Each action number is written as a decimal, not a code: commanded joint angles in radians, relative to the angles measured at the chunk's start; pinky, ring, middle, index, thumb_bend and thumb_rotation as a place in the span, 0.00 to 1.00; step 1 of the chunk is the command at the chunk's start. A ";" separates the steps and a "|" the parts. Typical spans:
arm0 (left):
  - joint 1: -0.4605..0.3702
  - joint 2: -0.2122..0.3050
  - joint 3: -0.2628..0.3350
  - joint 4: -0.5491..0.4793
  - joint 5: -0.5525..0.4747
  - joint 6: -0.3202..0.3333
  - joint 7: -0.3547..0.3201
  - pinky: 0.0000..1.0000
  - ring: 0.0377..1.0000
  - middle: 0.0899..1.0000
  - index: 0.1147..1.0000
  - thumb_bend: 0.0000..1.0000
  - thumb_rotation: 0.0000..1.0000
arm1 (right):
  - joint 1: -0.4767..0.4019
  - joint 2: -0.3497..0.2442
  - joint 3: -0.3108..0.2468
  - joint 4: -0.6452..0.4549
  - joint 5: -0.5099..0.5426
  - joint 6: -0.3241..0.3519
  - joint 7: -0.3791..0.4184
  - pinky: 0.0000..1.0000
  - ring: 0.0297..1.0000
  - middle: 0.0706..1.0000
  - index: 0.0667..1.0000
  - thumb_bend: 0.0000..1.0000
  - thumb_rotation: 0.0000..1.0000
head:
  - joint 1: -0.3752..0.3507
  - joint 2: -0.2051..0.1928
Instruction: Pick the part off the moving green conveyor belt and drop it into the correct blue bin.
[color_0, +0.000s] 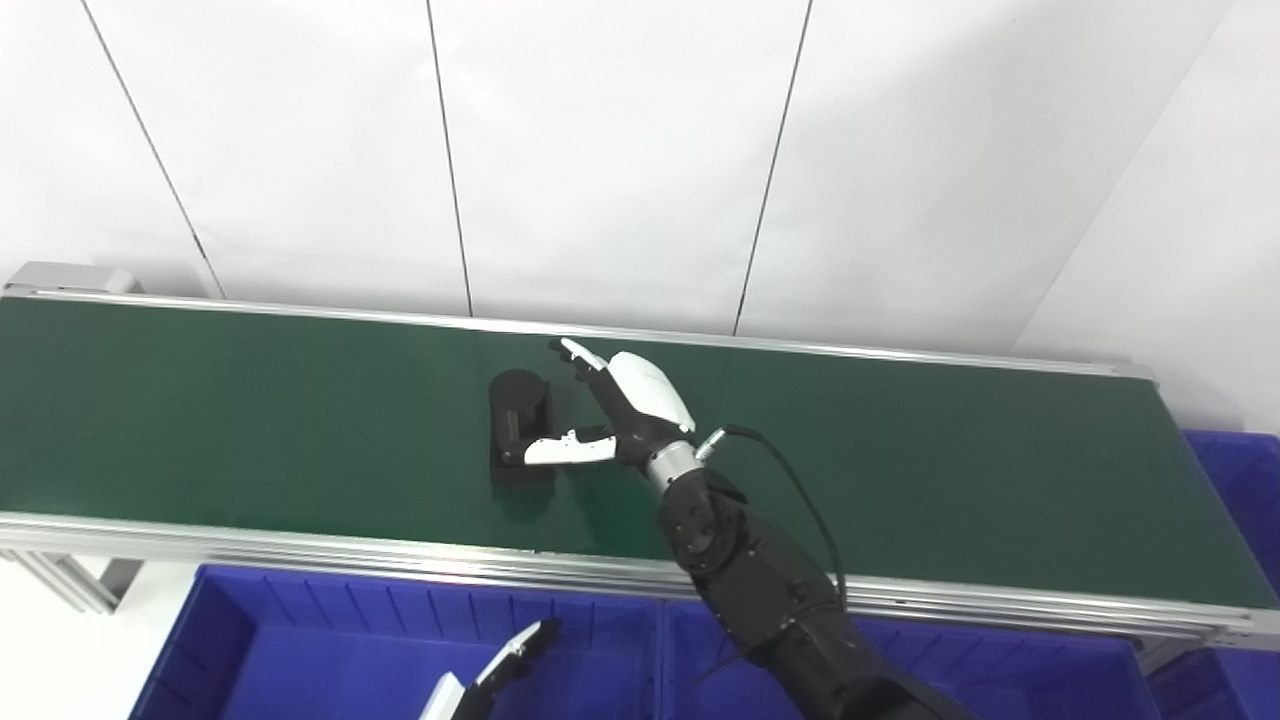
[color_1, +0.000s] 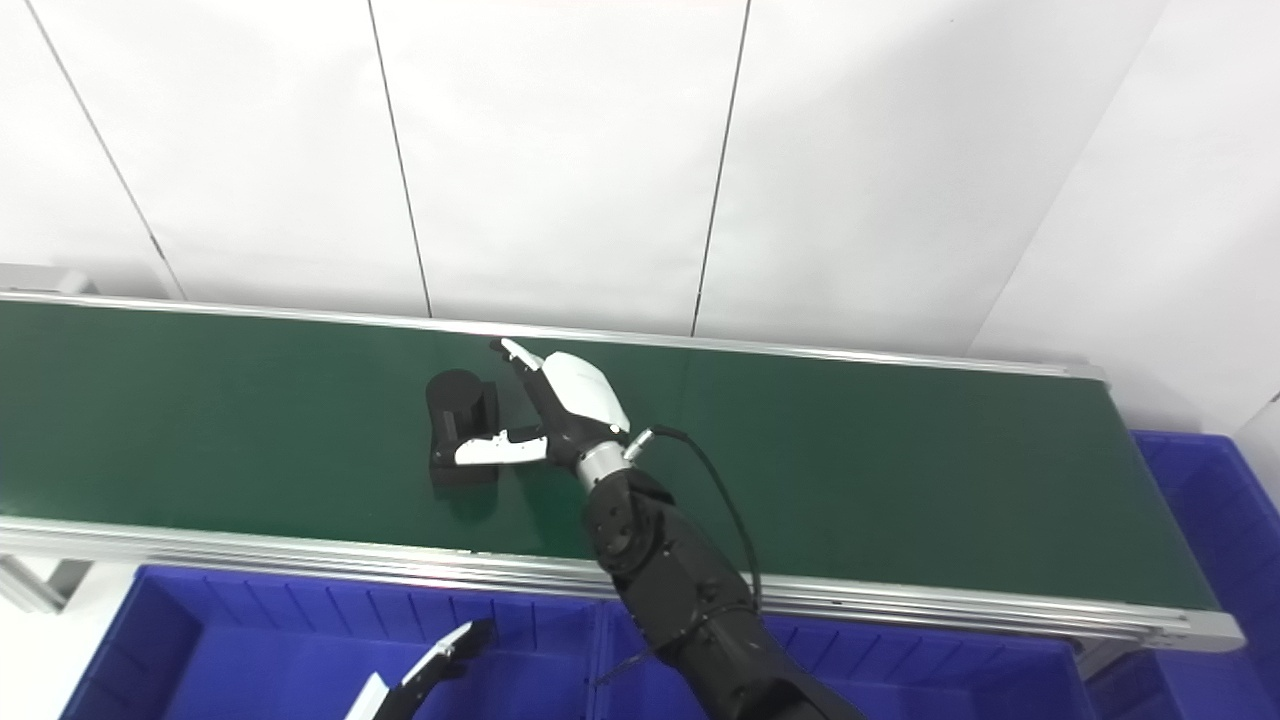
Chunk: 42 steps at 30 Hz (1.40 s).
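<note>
A black part with a round upright top and a flat base stands on the green conveyor belt, near its middle. My right hand is open just right of the part, with its fingers reaching behind it and its thumb in front of it. The hand brackets the part without closing on it. It also shows in the right eye view beside the part. Only some fingers of my left hand show, at the bottom edge over a blue bin.
Blue bins run along the near side of the belt below its metal rail. Another blue bin sits at the belt's right end. A white panelled wall stands behind the belt.
</note>
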<state>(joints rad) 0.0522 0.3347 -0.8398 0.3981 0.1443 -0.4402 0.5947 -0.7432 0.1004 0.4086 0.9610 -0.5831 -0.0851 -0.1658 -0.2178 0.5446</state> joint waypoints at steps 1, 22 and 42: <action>-0.021 0.009 -0.008 -0.021 0.020 -0.030 0.041 0.83 0.87 0.88 0.88 0.72 0.98 | -0.071 0.023 0.009 0.018 -0.001 -0.041 -0.031 0.78 0.86 0.91 0.94 0.95 0.59 | 0.007 0.001; -0.036 0.010 -0.060 -0.021 0.023 -0.030 0.124 0.83 0.86 0.87 0.87 0.72 0.95 | -0.129 0.058 0.000 0.278 0.052 -0.184 -0.293 0.33 0.35 0.44 0.46 0.52 0.00 | 0.034 0.010; -0.036 0.030 -0.061 -0.034 0.025 -0.030 0.120 0.84 0.87 0.88 0.89 0.71 0.98 | -0.051 0.033 -0.017 0.161 0.067 -0.191 -0.372 0.33 0.37 0.43 0.46 0.52 0.00 | 0.001 0.031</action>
<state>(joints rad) 0.0314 0.3490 -0.9021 0.3975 0.1631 -0.4402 0.7032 -0.7725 0.1332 0.3987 1.1682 -0.5171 -0.2249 -0.5029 -0.2132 0.5722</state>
